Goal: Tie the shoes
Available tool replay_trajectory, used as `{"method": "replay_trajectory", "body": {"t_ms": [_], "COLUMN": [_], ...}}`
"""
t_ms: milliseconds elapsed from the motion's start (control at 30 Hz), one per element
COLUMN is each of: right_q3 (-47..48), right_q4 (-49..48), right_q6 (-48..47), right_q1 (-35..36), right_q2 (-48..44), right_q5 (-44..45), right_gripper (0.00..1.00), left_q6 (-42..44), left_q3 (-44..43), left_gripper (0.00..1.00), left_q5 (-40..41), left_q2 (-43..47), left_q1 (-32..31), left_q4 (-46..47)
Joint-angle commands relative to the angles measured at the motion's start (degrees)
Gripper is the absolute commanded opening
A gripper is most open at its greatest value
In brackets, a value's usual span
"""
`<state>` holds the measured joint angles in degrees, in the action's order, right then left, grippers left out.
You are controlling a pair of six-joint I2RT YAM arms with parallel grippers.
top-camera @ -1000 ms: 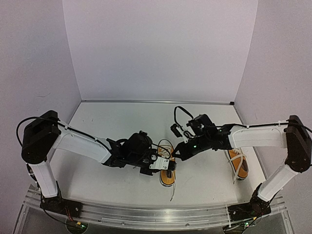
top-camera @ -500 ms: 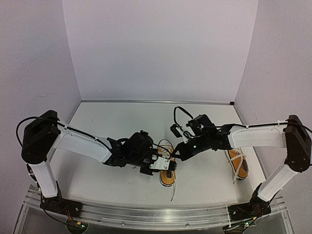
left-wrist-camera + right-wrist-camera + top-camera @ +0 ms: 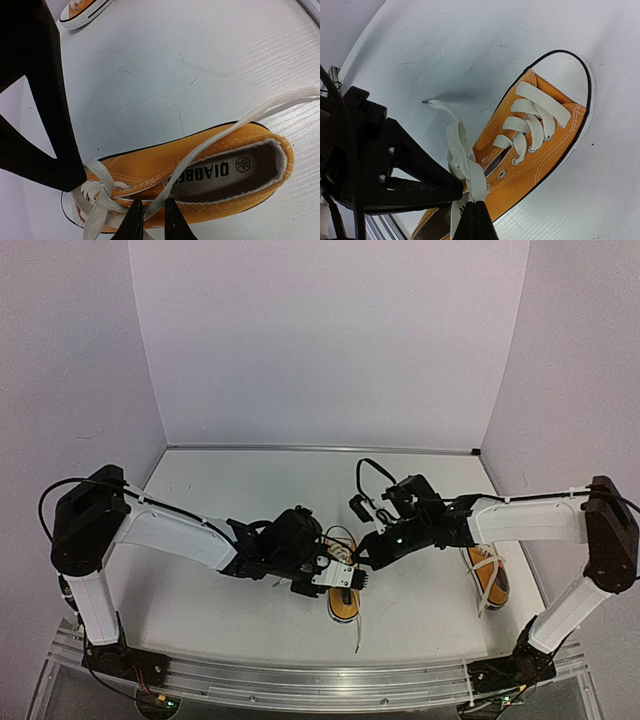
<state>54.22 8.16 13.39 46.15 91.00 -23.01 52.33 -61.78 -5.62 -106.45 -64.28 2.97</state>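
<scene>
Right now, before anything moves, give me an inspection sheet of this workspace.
Surface: white table, faint scuffs.
Job's things: centre shoe lies between the grippers, untied, its lace trailing towards the near edge; second shoe lies under the right arm, laces look loose.
Clutter: nothing seen.
Grippers: right gripper shut on the centre shoe's lace; left gripper narrow around a lace strand, grip not certain.
Cables: black cable loop above the right wrist; second cable at the left shoulder.
Surroundings: pale walls on three sides; metal rail at the near edge.
</scene>
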Motion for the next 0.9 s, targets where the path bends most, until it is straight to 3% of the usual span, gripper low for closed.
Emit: {"method": "replay_trajectory", "body": {"t_ms": [0, 167, 233, 300, 533, 867], "right_q3": [0.6, 0.7, 0.7, 0.7, 0.4, -0.5], "right_q4": [-1.2, -1.2, -1.2, -1.2, -1.5, -1.9], "right_q6": [0.1, 0.1, 0.1, 0.1, 0.4, 1.0], "right_q1": [-0.3, -0.2, -0.3, -0.2, -0.2, -0.2], "right_q2": [0.9, 0.9, 0.8, 0.8, 0.3, -0.9], "right_q5": [-0.4, -0.6, -0.5, -0.4, -0.2, 0.5], "right_gripper": [0.0, 0.0, 0.0, 0.0, 0.0, 0.0], "left_q6": [1.5, 3.0, 2.8, 1.1, -10.9, -18.8], "left_q3": [-3.0, -4.3, -4.4, -3.5, -0.3, 0.2], "left_gripper": [0.13, 0.11, 0.05, 0.0, 0.0, 0.0], "left_q5": [1.4, 3.3, 3.9, 3.8, 1.4, 2.2], "left_q2": [-0.8, -1.3, -1.1, -0.2, 2.4, 2.4], "left_q1": [-0.5, -1.2, -1.3, -1.3, -0.5, 1.7], "left_q4": [-2.9, -7.0, -7.0, -4.7, 8.0, 12.7]}}
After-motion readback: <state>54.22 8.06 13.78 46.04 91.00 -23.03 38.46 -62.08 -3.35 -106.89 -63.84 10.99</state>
